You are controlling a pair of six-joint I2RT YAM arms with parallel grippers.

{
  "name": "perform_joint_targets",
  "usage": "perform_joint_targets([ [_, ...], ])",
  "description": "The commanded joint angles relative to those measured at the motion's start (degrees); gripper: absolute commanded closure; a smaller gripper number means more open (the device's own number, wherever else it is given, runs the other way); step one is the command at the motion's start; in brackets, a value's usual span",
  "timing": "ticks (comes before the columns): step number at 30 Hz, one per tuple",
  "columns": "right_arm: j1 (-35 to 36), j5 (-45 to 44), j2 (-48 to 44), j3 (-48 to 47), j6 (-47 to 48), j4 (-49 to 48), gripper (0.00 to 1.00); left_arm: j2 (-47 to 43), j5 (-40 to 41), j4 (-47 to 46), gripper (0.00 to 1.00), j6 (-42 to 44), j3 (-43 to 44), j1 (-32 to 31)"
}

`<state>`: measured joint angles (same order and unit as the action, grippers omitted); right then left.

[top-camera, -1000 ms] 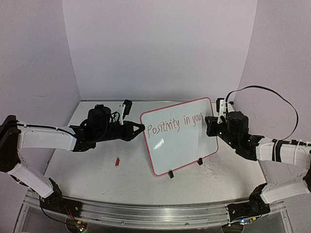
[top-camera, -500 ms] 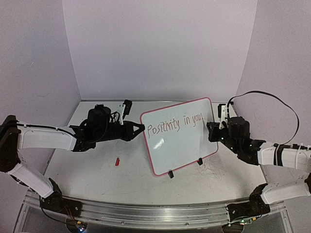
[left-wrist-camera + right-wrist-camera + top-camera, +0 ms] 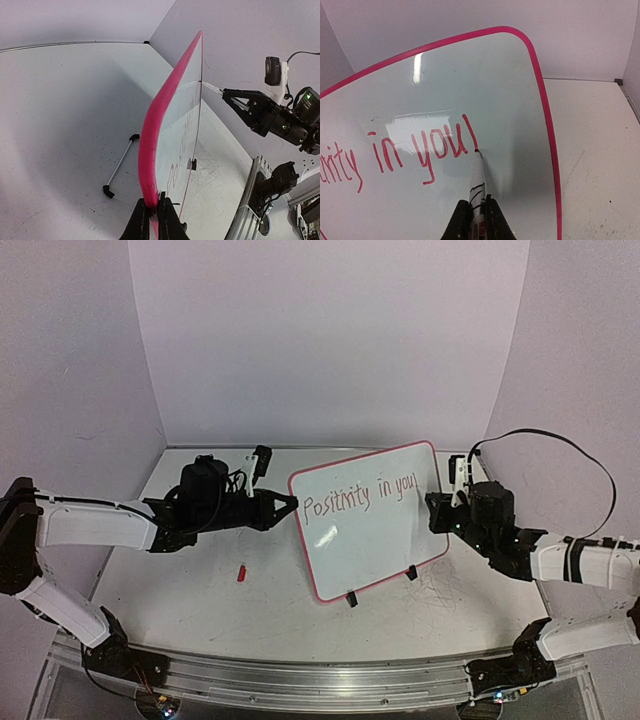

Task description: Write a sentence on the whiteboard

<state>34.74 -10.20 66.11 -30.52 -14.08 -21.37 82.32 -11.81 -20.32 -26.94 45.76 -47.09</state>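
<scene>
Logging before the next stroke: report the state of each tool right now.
Left tool: closed, clamping the edge of the whiteboard.
Right tool: closed, holding the marker, tip on the board.

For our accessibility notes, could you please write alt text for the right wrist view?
The right pincer grips a white marker whose red tip meets the whiteboard at the foot of a stroke after "in you" in the red handwritten sentence. The board's pink frame curves along the top and right, with scuffed white table beyond.
</scene>
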Motion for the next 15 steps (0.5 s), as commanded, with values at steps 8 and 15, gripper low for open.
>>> perform_joint_targets([
  [8,-0.2,-1.7,2.5,-4.1,1.2,-1.8,1.0,-1.7,2.5,1.6,1.0,2.6,1.6,0.3],
  [15,-0.2,-2.5,3.4,-5.4,1.6,-2.2,1.0,-1.6,2.3,1.6,1.0,2.5,1.6,0.3],
])
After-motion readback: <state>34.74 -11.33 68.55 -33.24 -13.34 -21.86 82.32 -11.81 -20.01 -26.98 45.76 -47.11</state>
